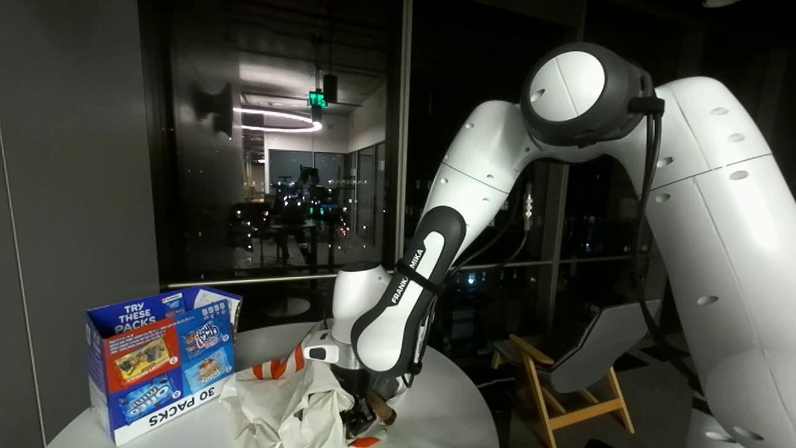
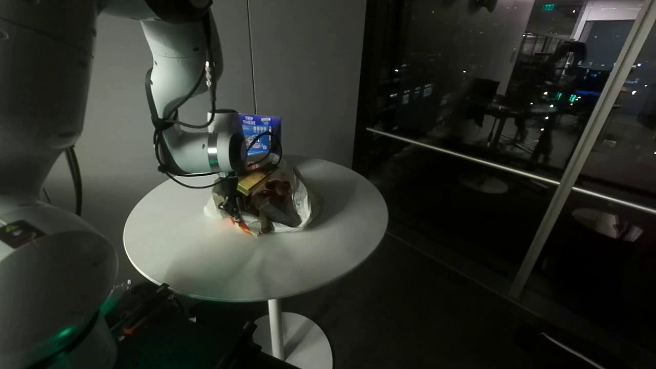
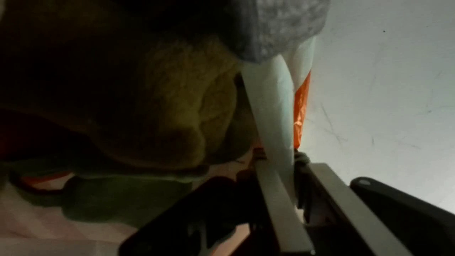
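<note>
A crumpled white bag with orange stripes lies on its side on the table, its mouth facing the camera in an exterior view. My gripper points down at the bag's rim. In the wrist view the white rim runs between the two fingers, which are drawn in on it. Beside them, inside the bag, are a tan plush-looking thing and a dark green soft piece. A grey fabric-like thing hangs over the top. A yellow box shows at the bag's mouth, close to the gripper.
A blue and red snack box stands open-topped behind the bag, near the wall. Everything rests on a round white table with a single leg. A wooden-framed chair and dark windows are beyond.
</note>
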`<action>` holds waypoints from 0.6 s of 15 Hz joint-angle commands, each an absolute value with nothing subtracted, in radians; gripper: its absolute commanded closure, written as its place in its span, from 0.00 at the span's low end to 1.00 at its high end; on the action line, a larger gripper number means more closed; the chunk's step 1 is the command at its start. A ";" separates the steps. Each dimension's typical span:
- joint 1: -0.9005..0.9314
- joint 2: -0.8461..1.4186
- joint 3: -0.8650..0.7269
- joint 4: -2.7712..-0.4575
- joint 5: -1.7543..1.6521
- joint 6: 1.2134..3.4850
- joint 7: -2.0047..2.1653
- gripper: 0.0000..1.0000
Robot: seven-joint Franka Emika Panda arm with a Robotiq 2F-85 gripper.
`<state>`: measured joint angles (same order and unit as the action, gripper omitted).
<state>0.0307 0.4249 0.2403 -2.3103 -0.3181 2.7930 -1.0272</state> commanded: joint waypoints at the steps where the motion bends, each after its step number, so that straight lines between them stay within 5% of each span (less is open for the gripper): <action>1: 0.040 0.418 0.238 -2.295 -0.289 2.765 -1.008 0.92; 9: 0.138 0.305 0.167 -2.342 -0.308 2.591 -0.725 0.89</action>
<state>0.0630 0.4026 0.2161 -2.3003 -0.2759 2.6847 -0.8798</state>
